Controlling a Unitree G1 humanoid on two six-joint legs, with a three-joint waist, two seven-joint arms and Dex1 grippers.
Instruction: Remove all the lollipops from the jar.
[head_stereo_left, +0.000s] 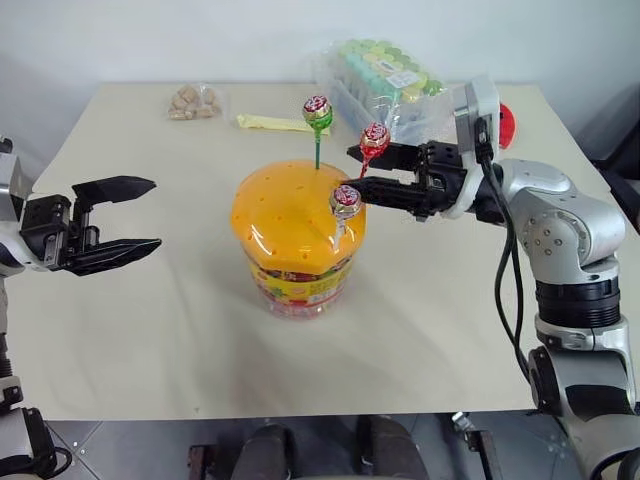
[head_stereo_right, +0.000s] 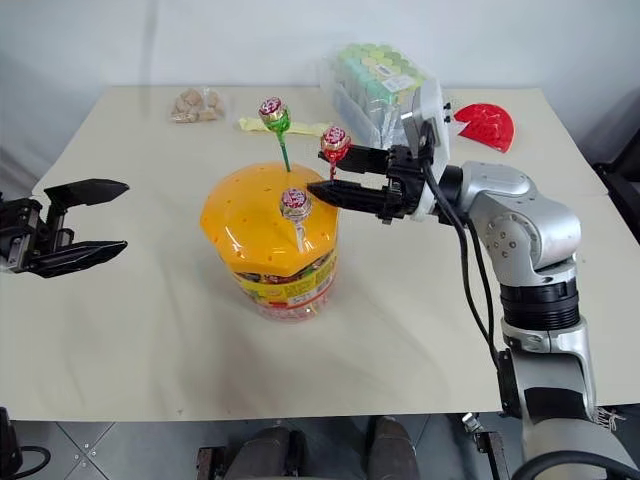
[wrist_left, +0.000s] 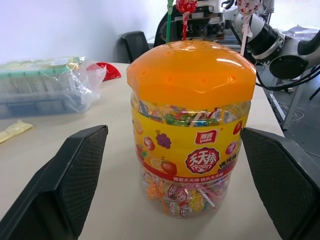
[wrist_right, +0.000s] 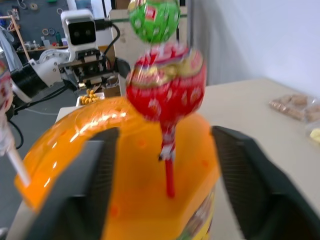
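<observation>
Both of my hands are up near the jar (head_stereo_left: 298, 240), which stands in the middle of the table (head_stereo_left: 130, 330). On the left, my left gripper (head_stereo_left: 140, 215) waits wide open, well apart from the jar, holding nothing. Three lollipops stick up from holes in the orange lid (head_stereo_left: 290, 210): the green-stick lollipop (head_stereo_left: 317, 110) at the back, the white-stick lollipop (head_stereo_left: 346, 201) at the front, and the red-stick lollipop (head_stereo_left: 374, 137) on the right. My right gripper (head_stereo_left: 355, 170) has one finger on each side of the red stick, with small gaps, so I think it is not pinching yet. These sweets look very light, and the sticks look thin and bendy. I should pinch the stick just under the round head and pull straight up. The jar looks full and heavy, so it may stay put. Above the lid is free room. Behind my right hand lies a pack of bottles (head_stereo_left: 385, 75), so I should not swing back.
</observation>
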